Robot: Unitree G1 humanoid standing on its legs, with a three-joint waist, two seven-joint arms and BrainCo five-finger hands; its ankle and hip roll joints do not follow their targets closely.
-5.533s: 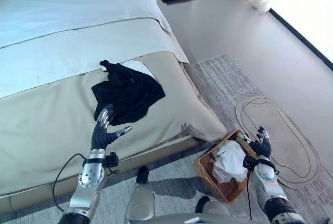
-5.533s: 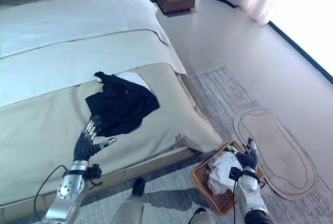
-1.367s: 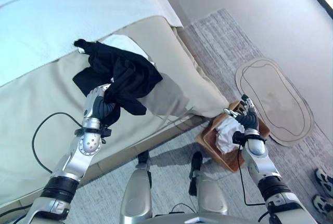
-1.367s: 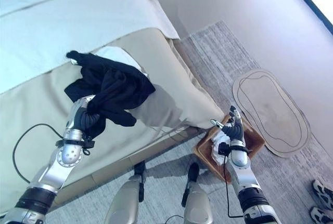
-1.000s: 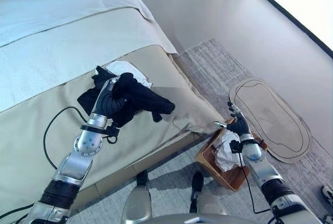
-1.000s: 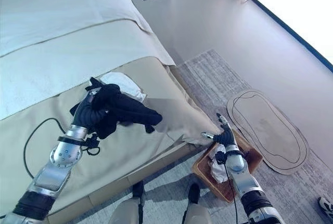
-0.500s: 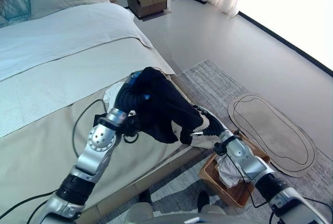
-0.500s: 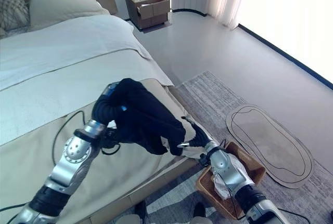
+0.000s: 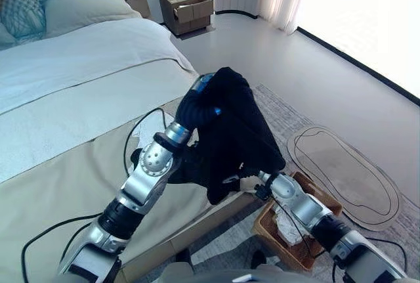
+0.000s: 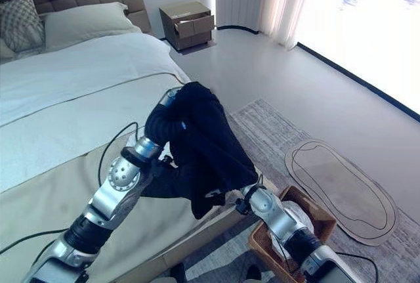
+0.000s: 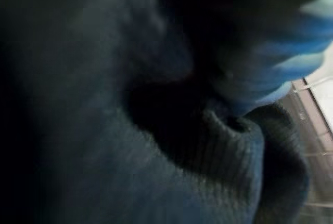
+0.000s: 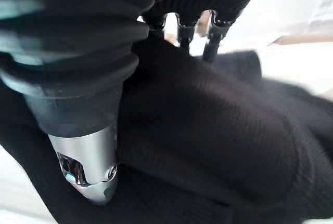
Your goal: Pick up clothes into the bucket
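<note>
Right now the left hand (image 9: 197,102) is clenched on the black ribbed knit garment (image 9: 239,135), lifted above the bed's beige cover (image 9: 59,184), hem draping over the right hand (image 9: 248,182); can't tell its fingers. Risk: cloth snags that hand or drops short of the brown wicker basket (image 9: 308,191) w/ white cloth, since it hangs off to one side.

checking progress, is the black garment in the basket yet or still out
Out. The black garment hangs from the raised left hand above the bed edge, beside the basket.
</note>
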